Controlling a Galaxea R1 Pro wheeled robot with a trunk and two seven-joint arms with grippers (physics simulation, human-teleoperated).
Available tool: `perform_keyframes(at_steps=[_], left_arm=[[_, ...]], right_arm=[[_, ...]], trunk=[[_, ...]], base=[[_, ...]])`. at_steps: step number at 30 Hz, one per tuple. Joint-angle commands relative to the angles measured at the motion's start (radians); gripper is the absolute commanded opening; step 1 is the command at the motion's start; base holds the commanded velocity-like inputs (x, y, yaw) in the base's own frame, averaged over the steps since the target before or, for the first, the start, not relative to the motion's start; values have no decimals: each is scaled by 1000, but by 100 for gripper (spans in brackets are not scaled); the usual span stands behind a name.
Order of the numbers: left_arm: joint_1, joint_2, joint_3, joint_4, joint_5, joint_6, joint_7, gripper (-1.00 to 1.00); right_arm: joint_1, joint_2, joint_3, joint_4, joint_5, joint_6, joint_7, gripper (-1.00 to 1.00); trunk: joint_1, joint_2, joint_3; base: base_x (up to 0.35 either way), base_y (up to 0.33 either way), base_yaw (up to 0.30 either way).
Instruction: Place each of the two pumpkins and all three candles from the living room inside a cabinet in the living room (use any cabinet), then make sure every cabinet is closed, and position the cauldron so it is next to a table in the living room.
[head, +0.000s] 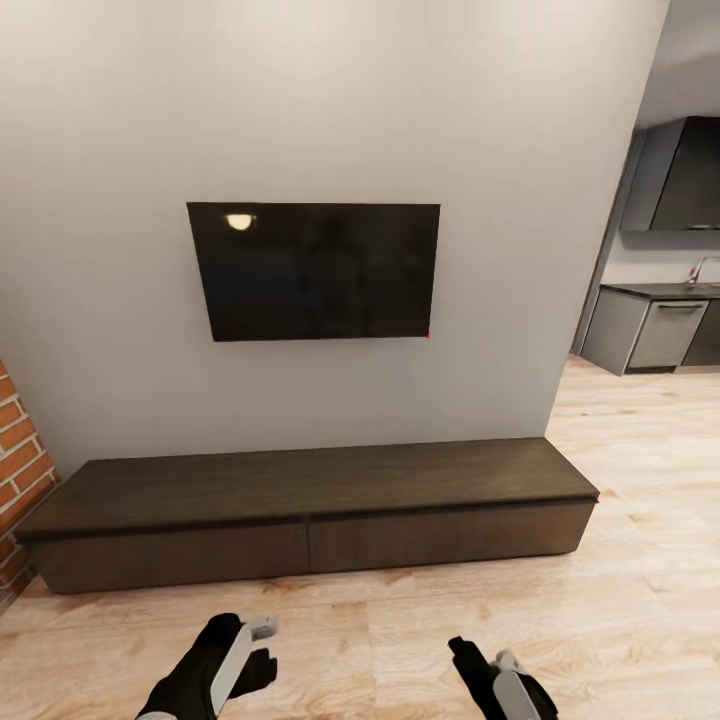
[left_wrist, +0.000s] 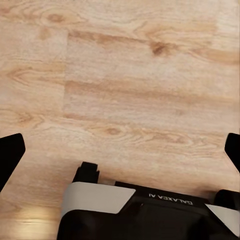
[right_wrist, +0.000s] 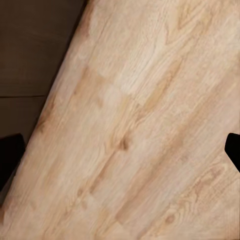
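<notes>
Two grippers hung low in front of me over the floor (head: 620, 560). I held the left gripper (head: 243, 650) and the right gripper (head: 490, 672) empty, each with its fingers spread wide and only bare boards between the tips in the wrist views.

One cabinet (head: 310, 510) stood ahead of both grippers, against the wall (head: 120, 250) and under the television (head: 314, 271). I counted two drawer fronts on it, both flush and closed. From the right wrist camera its dark front lay near that gripper, apart from it. I counted no pumpkins and no candles on the cabinet top or on the floor around the grippers. I saw no cauldron either.

Risks, in my judgement: the fronts carried no handles, so a fingertip could slip off the top edge if I hooked it too shallow. The grippers sat low, and a careless reach forward could knock a knuckle into the cabinet face. Opening a drawer with nothing in hand would also cost an extra trip. A brick wall (head: 20, 470) stood beyond the left gripper, and a wide turn of the base that way could clip it.
</notes>
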Motion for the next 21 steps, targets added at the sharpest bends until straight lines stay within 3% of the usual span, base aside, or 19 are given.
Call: perform_keyframes(at_steps=[1,7,12,15,17,18,21], left_arm=[[0,0,0,-1,0,3,0,100],[-2,-1,1,-115,0,126,-1,100],[-2,-1,1,-145,2,152,-1,100],[-2,0,12,-153,21,161,0,100],[-2,0,23,-156,37,179,0,100],[-2,0,26,-158,42,193,0,100],[-2,0,30,-164,49,219,0,100]], right_arm=[[0,1,1,0,-1,-9,1,100],[-56,0,9,98,-5,-41,20,100],[-70,2,6,128,-6,-45,69,100],[-80,2,-1,133,-24,-37,93,100],[-82,-2,-18,135,-87,-29,110,100],[-83,-5,-35,136,-143,-27,128,100],[-82,-12,-90,139,-361,-22,255,100]], trunk=[[0,0,0],[0,0,0],[0,0,0],[0,0,0],[0,0,0],[0,0,0],[0,0,0]], base=[[0,0,0],[0,0,0],[0,0,0],[0,0,0],[0,0,0],[0,0,0],[0,0,0]])
